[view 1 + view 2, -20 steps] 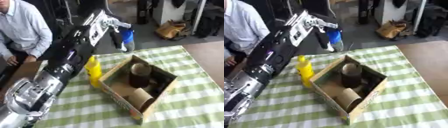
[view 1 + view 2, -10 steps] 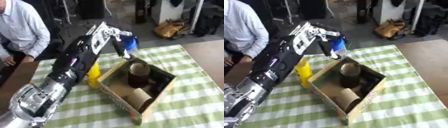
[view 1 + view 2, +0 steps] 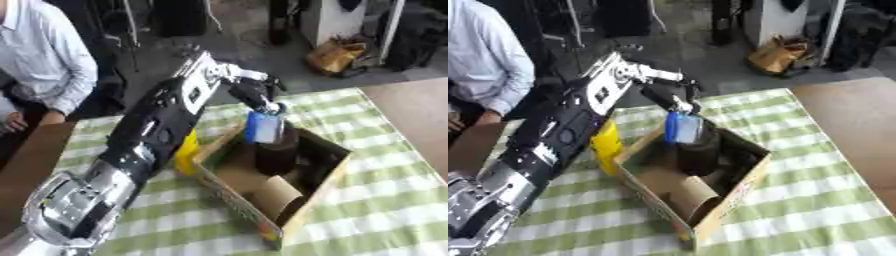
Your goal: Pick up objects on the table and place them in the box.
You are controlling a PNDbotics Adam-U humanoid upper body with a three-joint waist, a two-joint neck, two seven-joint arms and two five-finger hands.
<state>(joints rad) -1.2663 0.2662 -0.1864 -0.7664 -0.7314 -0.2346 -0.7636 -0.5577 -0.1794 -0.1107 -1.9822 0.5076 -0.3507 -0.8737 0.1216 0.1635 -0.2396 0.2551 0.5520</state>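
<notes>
The left hand [image 3: 252, 91] hangs above the cardboard box [image 3: 315, 197], fingers opened, letting go of a blue object [image 3: 262, 127] that drops just below it, over a dark cylinder [image 3: 276, 152] standing inside. A yellow bottle [image 3: 606, 145] stands just beside the box's left wall on the green-checked tablecloth [image 3: 815, 200]; a brown bag [image 3: 337, 55] sits on the grey floor beyond.

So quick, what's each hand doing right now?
Left hand: letting go of the blue object over the box.
Right hand: not in view.
</notes>
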